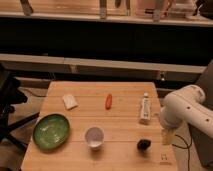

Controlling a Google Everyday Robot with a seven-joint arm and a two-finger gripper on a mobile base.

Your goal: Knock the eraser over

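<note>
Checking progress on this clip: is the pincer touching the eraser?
No, the pincer hangs by the right edge of the table, with bare wood between it and the eraser.

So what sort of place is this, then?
Probably a robotics lab or test room rather than a home. A small wooden table carries odd test items: a green bowl, a cup, the eraser. A white robot arm holds its gripper at the table's right edge. Long benches run behind.

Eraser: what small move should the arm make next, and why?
Probably sweep the end effector sideways and a little lower into the eraser. It hangs just right of the eraser in the view, over the table's front right corner, with a gap between them.
</note>
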